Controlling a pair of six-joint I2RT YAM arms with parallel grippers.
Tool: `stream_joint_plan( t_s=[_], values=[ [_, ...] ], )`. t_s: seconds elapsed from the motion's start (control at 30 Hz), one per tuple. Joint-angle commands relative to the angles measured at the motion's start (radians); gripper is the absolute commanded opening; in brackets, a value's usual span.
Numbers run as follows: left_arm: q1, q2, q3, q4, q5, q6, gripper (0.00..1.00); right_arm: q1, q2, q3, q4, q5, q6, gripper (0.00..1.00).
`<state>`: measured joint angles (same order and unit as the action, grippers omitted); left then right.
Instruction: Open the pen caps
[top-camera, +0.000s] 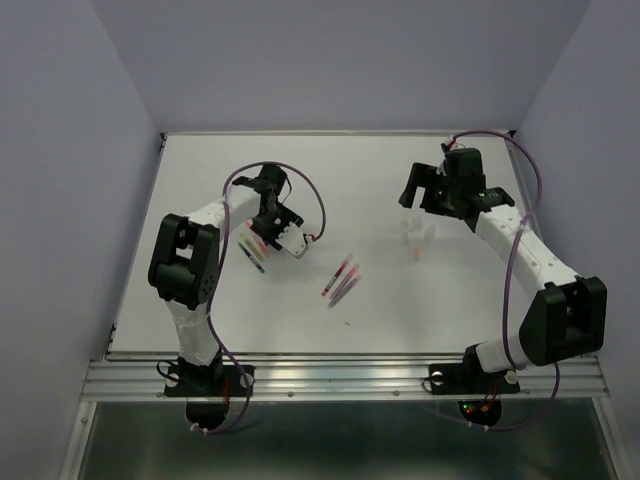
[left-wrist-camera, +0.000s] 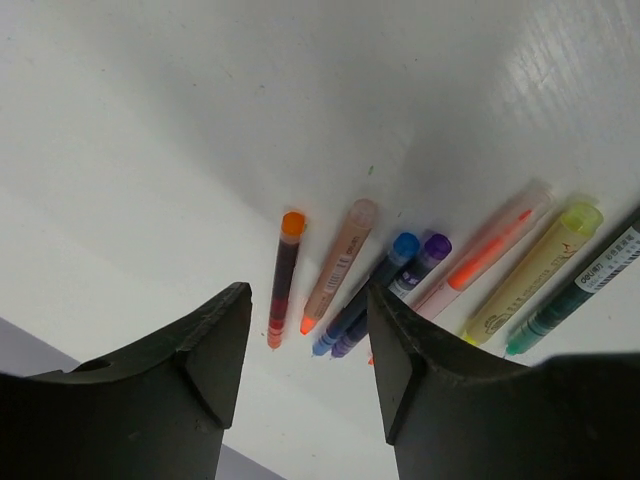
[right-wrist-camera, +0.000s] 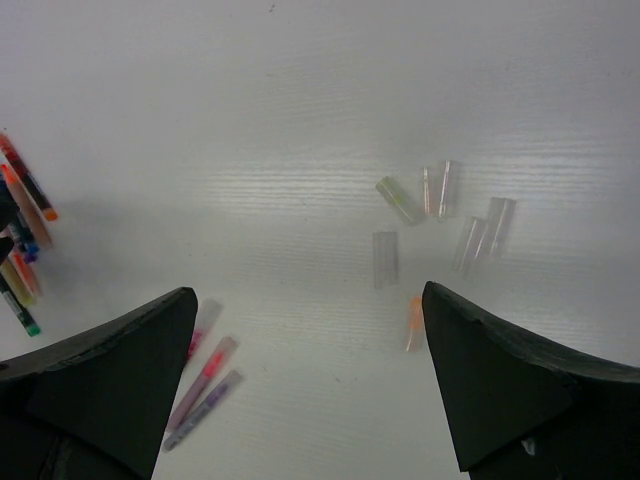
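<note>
Two arms reach over a white table. From above, the left gripper hangs over a bunch of pens near the table's left edge. Three more pens lie alone in the middle, with lots of bare room around them. The loose pen caps lie scattered just beside the right gripper, well away from the right edge.

In the left wrist view, the left fingers stand apart with nothing between them. The pens lie in a row just past the tips.

In the right wrist view, the right fingers are spread very wide and hold nothing. The see-through caps lie on open table ahead, not touching them.
</note>
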<state>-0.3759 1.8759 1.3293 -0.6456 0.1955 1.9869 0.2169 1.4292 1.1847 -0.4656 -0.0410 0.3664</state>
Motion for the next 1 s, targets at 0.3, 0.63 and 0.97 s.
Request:
stream_joint_plan(
  t_s=[0.3, 0.63, 0.97],
  values=[
    [-0.006, -0.113, 0.223, -0.144, 0.266, 0.107, 0.69, -0.005, -0.079, -0.048, 0.102, -0.028, 0.0, 1.0],
    [-0.006, -0.208, 0.275, 0.442, 0.596, -0.911, 0.99, -0.005, -0.191, -0.155, 0.18, 0.078, -0.04, 1.0],
    [-0.017, -0.251, 0.116, 0.985, 0.55, -2.2, 0.99, -0.005, -0.315, -0.31, 0.297, 0.102, -0.047, 1.0]
  ],
)
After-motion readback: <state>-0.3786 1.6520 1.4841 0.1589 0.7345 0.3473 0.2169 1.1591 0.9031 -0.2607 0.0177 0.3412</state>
